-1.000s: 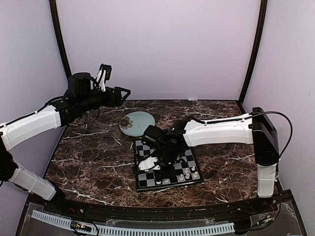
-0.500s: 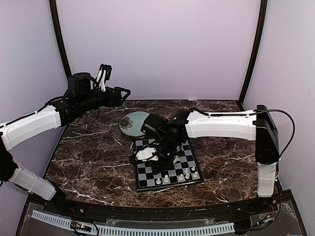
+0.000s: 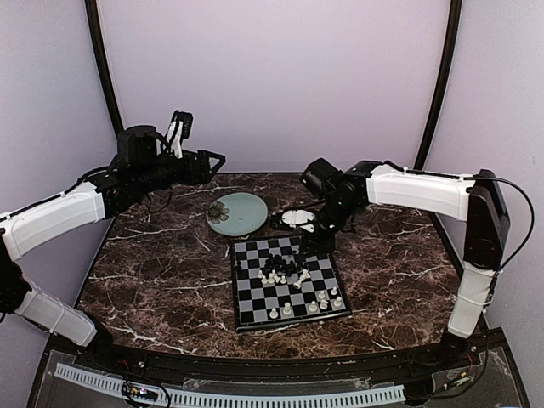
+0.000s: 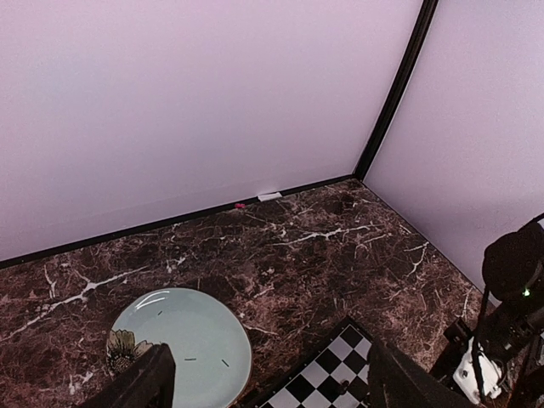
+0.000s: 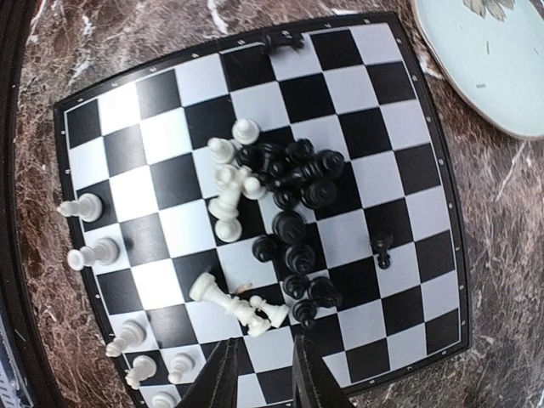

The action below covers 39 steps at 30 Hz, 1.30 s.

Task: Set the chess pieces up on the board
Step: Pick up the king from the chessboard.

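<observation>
Cream-white chess pieces point(image 3: 308, 304) stand in a row along the near edge of the board point(image 3: 249, 295), at 6 o'clock. Behind them a mixed heap point(image 3: 285, 270) lies mid-board. Beyond it the right gripper point(image 5: 262, 382) hangs over the far edge, fingers parted and empty, with the heap at its 7 o'clock. Farthest off, at 10 o'clock, the left gripper point(image 3: 214, 160) hovers wide open, well apart.

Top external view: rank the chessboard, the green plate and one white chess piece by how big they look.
1. chessboard
2. green plate, slightly farther from the camera
3. white chess piece, far smallest
</observation>
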Each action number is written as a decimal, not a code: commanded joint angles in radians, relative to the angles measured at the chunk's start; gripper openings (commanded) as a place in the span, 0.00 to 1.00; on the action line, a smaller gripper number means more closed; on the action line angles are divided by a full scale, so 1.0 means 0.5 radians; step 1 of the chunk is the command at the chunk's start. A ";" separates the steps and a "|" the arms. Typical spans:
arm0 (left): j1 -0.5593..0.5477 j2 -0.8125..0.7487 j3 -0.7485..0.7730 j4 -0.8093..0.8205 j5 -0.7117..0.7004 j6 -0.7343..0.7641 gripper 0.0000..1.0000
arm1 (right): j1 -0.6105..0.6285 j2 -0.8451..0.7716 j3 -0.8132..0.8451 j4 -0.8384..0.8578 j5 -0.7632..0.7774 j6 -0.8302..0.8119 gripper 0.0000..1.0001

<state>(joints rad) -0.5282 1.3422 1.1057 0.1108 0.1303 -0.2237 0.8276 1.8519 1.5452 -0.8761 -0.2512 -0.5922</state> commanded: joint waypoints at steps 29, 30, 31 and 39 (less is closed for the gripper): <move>-0.001 -0.004 0.001 -0.010 0.013 -0.007 0.80 | -0.050 -0.011 -0.389 0.246 -0.019 -0.229 0.18; -0.002 -0.006 0.003 -0.010 0.013 -0.007 0.80 | -0.033 -0.007 -0.389 0.244 -0.015 -0.239 0.18; -0.002 -0.004 0.001 -0.011 0.009 -0.005 0.80 | -0.017 -0.001 -0.385 0.246 -0.003 -0.251 0.18; -0.001 -0.011 0.002 -0.013 0.002 0.002 0.80 | 0.031 0.066 -0.363 0.268 0.116 -0.314 0.21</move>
<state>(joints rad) -0.5282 1.3518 1.1057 0.1104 0.1310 -0.2241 0.8333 1.8656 1.3575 -0.7460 -0.2279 -0.7162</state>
